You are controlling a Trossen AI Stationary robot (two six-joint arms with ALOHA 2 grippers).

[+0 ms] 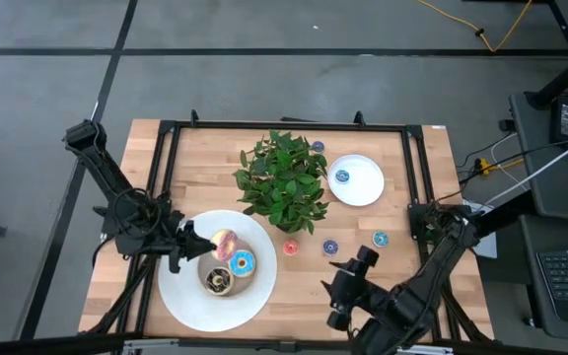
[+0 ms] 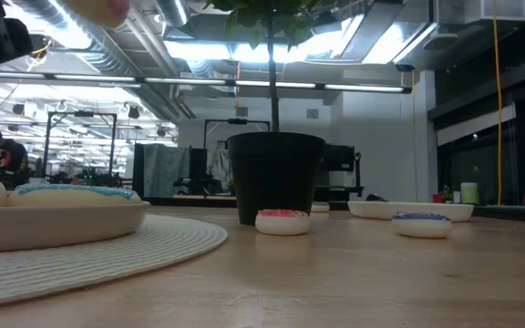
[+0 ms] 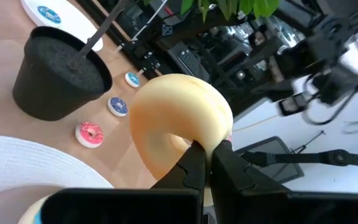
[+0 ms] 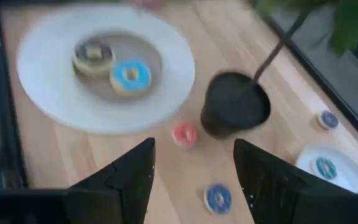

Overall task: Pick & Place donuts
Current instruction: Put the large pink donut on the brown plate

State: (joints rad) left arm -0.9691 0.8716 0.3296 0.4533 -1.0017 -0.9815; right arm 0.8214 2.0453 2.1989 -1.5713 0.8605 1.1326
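My left gripper is squeezed tight on the pink-frosted donut and lifted up, while my right gripper moves high up at the near edge with its fingers apart.

Grey floor, ceiling strip lights
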